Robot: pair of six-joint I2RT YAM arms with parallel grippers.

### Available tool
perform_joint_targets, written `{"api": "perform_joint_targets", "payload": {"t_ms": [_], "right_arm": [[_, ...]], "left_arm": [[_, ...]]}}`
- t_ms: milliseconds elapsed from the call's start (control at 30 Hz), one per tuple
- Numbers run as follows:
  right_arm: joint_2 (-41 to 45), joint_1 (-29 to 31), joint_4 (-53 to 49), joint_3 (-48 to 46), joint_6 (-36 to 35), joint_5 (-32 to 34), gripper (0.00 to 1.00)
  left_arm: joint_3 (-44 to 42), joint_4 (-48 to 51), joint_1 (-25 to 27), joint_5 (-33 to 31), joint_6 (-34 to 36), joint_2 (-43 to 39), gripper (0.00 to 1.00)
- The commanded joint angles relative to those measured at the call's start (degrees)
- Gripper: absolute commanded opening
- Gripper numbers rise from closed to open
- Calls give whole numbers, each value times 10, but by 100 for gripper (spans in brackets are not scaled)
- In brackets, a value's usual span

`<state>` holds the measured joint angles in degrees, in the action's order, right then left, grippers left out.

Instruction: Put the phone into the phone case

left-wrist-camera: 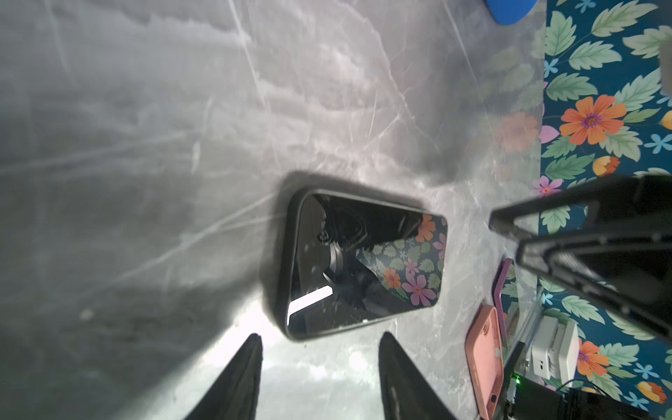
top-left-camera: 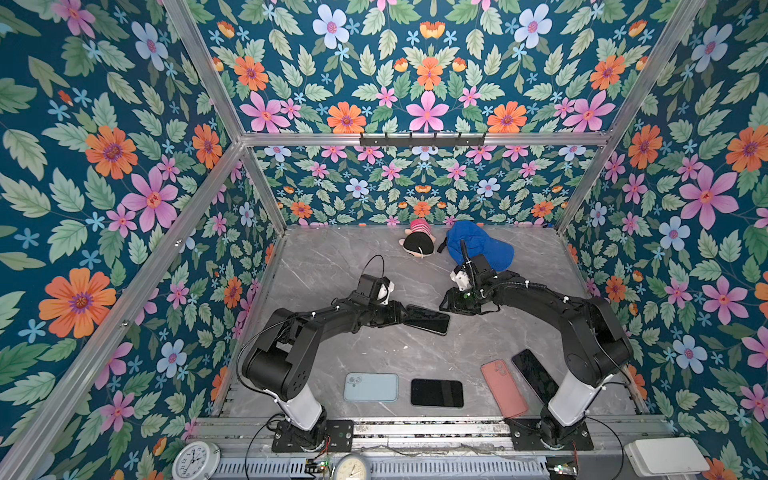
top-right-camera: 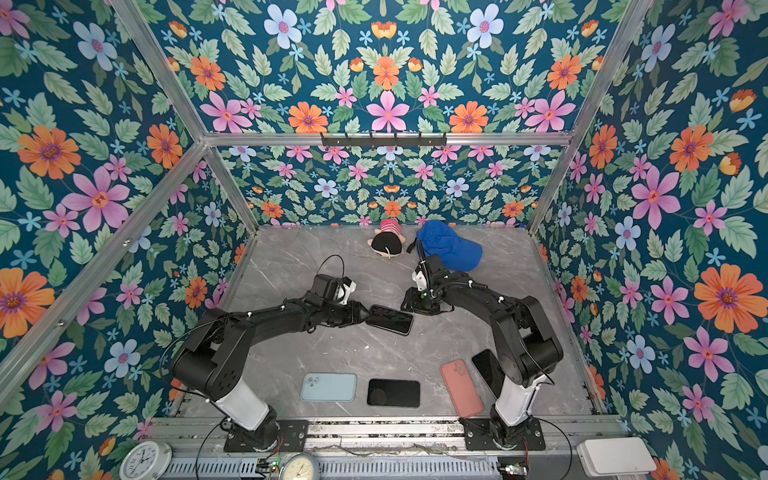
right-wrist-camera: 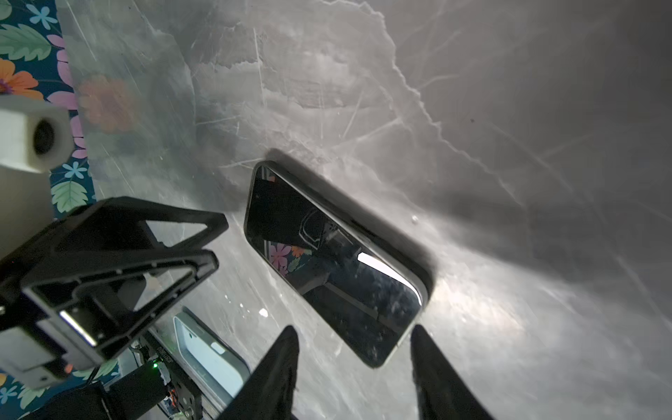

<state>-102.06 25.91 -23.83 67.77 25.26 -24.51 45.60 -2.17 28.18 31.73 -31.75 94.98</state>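
Observation:
A phone (top-left-camera: pixel 427 319) with a dark glossy screen lies face up at mid-table, in both top views (top-right-camera: pixel 390 319). A black phone case (left-wrist-camera: pixel 287 262) rims it. In the right wrist view the phone (right-wrist-camera: pixel 327 262) shows a silvery edge at its near corner, and the case (right-wrist-camera: pixel 427 280) is a thick black lip along one side. My left gripper (top-left-camera: pixel 402 314) (left-wrist-camera: pixel 322 342) stands open at the phone's left end with nothing between its fingers. My right gripper (top-left-camera: pixel 445 306) (right-wrist-camera: pixel 354 329) is open just off the right end, also holding nothing.
Along the front edge lie a light blue case (top-left-camera: pixel 371 387), a black phone or case (top-left-camera: pixel 436 392), a pink case (top-left-camera: pixel 504 388) and a dark phone (top-left-camera: pixel 534 375). At the back sit a plush doll (top-left-camera: pixel 417 242) and a blue cap (top-left-camera: pixel 478 245).

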Motion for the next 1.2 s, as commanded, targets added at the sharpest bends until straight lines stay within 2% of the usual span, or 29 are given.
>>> {"api": "perform_joint_targets", "payload": {"t_ms": [0, 233, 633, 733, 933, 1167], "right_arm": [[-33, -7, -2, 25, -45, -34, 51], [-69, -8, 2, 34, -65, -83, 53], [-32, -8, -3, -30, -64, -123, 48], [-12, -8, -10, -36, -65, -118, 48], [11, -21, -39, -11, -76, -65, 49], [-32, -50, -23, 18, -93, -61, 53]], "left_arm": [[-11, -20, 16, 24, -26, -7, 56], [-14, -47, 36, 30, -47, 17, 54], [41, -50, 38, 43, -41, 90, 50], [50, -47, 38, 40, -37, 101, 50], [88, -33, 37, 35, -20, 130, 49], [159, 1, 35, 40, 11, 183, 49]]}}
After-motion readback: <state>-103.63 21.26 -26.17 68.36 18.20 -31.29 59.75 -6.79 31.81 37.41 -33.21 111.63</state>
